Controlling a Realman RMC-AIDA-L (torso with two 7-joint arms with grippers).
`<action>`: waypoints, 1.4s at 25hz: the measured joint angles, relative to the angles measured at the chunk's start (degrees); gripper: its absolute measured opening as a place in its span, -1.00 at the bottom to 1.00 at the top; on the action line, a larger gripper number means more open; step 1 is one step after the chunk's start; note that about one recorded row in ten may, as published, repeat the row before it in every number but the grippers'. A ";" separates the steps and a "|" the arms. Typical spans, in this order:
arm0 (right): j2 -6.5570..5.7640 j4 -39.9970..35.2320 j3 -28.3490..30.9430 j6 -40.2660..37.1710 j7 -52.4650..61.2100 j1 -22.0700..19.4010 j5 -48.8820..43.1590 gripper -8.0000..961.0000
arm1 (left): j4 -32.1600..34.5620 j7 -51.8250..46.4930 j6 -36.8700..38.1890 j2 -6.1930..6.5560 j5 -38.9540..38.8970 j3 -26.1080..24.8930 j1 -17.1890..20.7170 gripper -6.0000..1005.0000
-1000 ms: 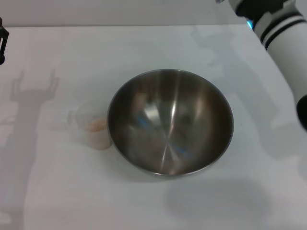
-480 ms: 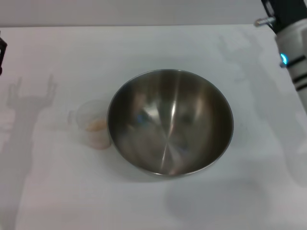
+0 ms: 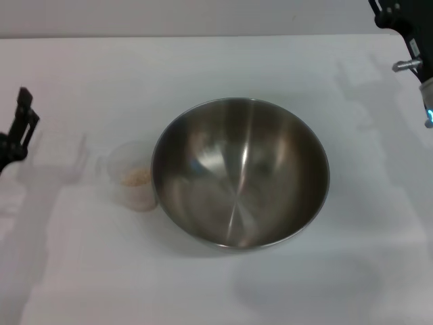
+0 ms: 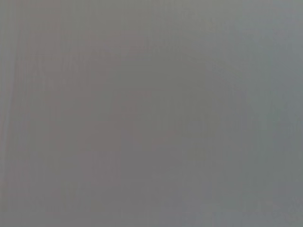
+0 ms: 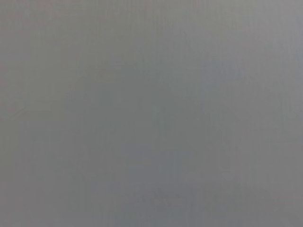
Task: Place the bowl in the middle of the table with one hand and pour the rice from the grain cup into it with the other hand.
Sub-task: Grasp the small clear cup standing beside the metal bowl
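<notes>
The stainless-steel bowl (image 3: 240,172) stands upright in the middle of the white table (image 3: 203,68), and its inside looks empty. The clear grain cup (image 3: 134,177) stands just left of the bowl, close to its rim, with a little pale rice (image 3: 137,177) in its bottom. My left gripper (image 3: 19,128) shows at the left edge, well left of the cup and apart from it. My right gripper (image 3: 399,17) is at the far right corner, away from the bowl, with only its black base in view. Both wrist views show plain grey.
The table's far edge (image 3: 203,36) runs along the top of the head view. Arm shadows lie on the table left of the cup and at the back right. No other objects show.
My right arm has drawn back toward the far right corner, away from the bowl. My left gripper has come in from the left edge toward the cup. Bowl and cup have not moved.
</notes>
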 joint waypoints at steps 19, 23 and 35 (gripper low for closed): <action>-0.50 3.76 1.70 1.08 1.67 2.40 0.53 0.45 | 0.16 0.16 -2.22 -0.06 -0.06 12.15 6.20 0.62; -0.53 3.82 1.69 1.14 1.68 2.50 0.54 0.45 | -0.24 0.15 -4.46 -0.16 -0.06 14.02 6.26 0.62; -0.54 3.95 1.69 1.15 1.73 1.91 0.54 0.45 | -0.34 0.10 -8.78 -0.24 -0.07 15.05 4.39 0.62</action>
